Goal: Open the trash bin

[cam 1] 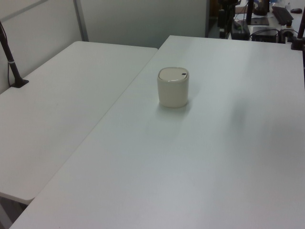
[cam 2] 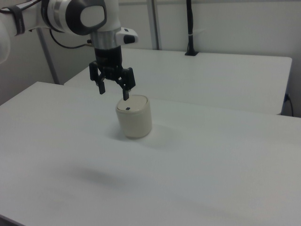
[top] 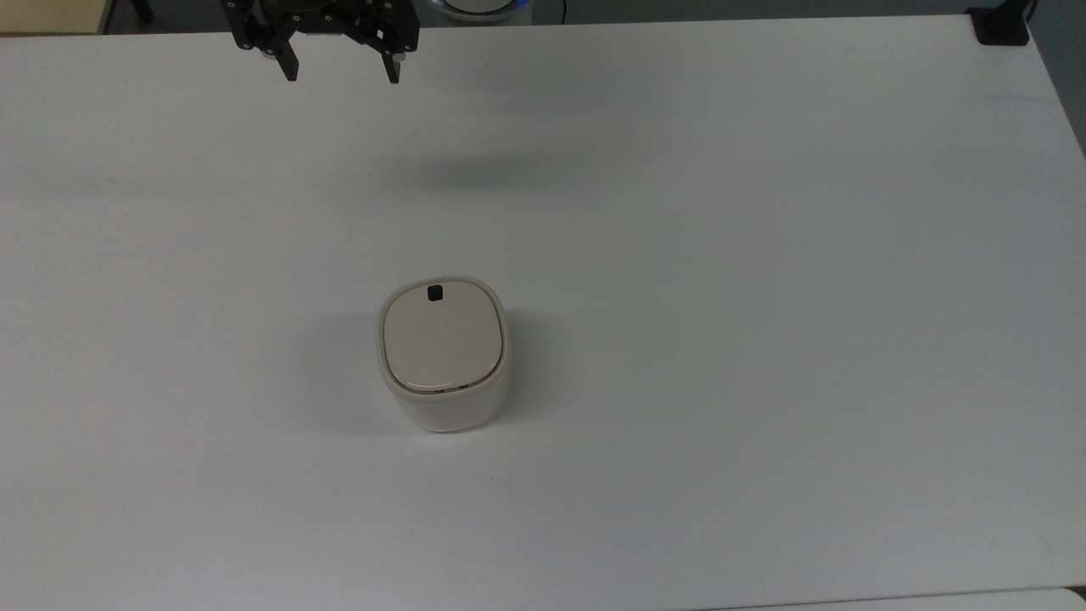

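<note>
The trash bin (top: 443, 352) is a small cream-white rounded-square tub with a flat beige lid (top: 441, 338), which lies closed. A tiny black button (top: 434, 294) sits at the lid's far edge in the top view. The same trash bin (cam 1: 173, 87) stands mid-table in the left view and as trash bin (cam 2: 134, 117) in the right view. My gripper (top: 342, 75) hangs open and empty high above the table, near the top view's upper edge and well apart from the bin. In the right view the gripper (cam 2: 113, 94) points straight down.
The bin stands alone on a white table (top: 764, 297). A second white table (cam 1: 52, 119) adjoins it on the left view's left, with a black post (cam 1: 10, 59) clamped to it. Another black clamp (top: 999, 24) sits at the top view's upper right corner.
</note>
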Motion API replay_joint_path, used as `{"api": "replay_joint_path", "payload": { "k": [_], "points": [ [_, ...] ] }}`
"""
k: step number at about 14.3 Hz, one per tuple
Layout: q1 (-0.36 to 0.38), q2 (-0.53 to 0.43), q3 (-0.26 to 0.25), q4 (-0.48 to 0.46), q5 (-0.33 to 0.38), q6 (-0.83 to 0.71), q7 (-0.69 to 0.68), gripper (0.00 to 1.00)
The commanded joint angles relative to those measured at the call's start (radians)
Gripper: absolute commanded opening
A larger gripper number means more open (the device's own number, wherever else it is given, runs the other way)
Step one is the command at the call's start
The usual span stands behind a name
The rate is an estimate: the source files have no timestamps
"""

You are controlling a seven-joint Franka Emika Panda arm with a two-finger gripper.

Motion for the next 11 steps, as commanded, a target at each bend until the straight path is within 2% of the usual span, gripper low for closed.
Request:
{"api": "replay_joint_path", "payload": {
  "k": [1,3,4,5,6,7,11],
  "points": [
    [-0.023,0.001,-0.004,0.013,0.040,-0.058,-0.138,1.00],
    [-0.022,0.001,-0.004,0.014,0.039,-0.054,-0.138,1.00],
    [-0.020,0.004,-0.004,0.014,0.037,-0.049,-0.139,0.90],
    [-0.020,0.007,-0.004,0.014,0.039,-0.048,-0.139,0.74],
    [-0.022,0.010,-0.002,0.014,0.043,-0.048,-0.141,0.62],
    [-0.022,0.010,-0.002,0.015,0.042,-0.048,-0.141,0.55],
    [-0.019,0.013,0.001,0.014,0.036,-0.048,-0.151,0.37]
  ]
}}
